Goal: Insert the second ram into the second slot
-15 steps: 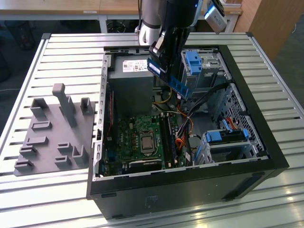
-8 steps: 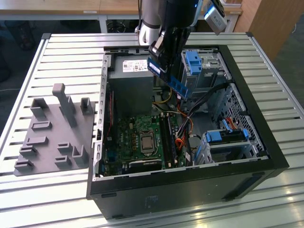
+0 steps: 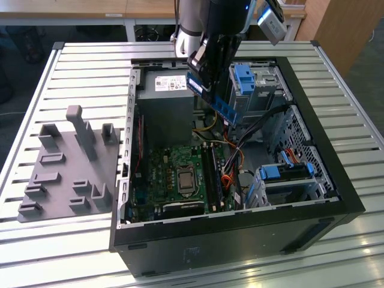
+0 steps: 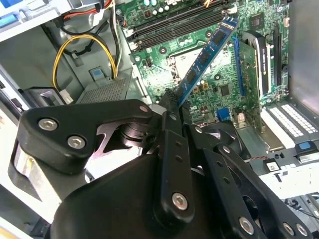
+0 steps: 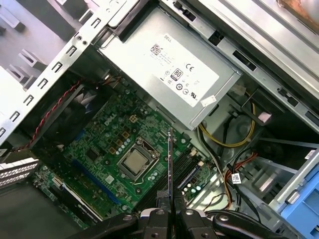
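Arm pose: the arm (image 3: 193,21) comes down from the top of the exterior view over the open PC case (image 3: 210,246), which lies on the slatted table (image 3: 78,66); the gripper (image 3: 201,72) hangs above the case interior, near the power supply (image 3: 163,111) and a light-blue drive-bay clip (image 3: 245,77).

Gripper state: fingers (image 4: 172,129) clamped around the middle of the second ram (image 4: 207,52); the stick is in the air, clear of the motherboard (image 4: 224,84), not seated in any slot. In the exterior view it slopes down toward that view's right; in the first wrist view it shows edge-on as a thin dark line over the board, just beside the CPU socket (image 5: 135,164).

Labels: white label w/ black print and round cert. marks on the power supply; pale label patch near the stick's visible end in the second wrist view.

Hidden / unclear: gripped middle of the stick is covered by the fingers; the memory slots (image 4: 174,25) are seen at an angle, so cannot tell whether any is occupied. A grey fixture plate (image 3: 66,162) lies on the table, at the exterior view's left of the case.
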Controlling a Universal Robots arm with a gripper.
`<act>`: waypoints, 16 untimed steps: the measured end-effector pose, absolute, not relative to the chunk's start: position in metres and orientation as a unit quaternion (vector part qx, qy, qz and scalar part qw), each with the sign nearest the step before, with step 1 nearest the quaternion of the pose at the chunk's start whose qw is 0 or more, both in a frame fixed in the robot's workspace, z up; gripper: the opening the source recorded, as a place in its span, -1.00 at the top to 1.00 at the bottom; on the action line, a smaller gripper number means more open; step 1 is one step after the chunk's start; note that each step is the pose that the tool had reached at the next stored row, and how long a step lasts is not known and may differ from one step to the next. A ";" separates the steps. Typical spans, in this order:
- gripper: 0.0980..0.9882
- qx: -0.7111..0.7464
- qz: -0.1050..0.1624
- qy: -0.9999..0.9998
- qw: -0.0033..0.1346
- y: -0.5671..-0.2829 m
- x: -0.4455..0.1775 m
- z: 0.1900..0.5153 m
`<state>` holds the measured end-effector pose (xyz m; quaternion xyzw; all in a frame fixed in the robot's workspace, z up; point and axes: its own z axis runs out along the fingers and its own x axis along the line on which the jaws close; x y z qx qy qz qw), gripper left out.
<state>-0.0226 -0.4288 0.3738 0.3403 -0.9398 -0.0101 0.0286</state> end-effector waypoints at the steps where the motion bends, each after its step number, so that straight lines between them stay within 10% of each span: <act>1: 0.91 0.339 -0.010 -0.940 0.029 -0.429 -0.023 0.374; 16: 0.91 0.298 -0.011 -0.954 0.028 -0.429 -0.023 0.374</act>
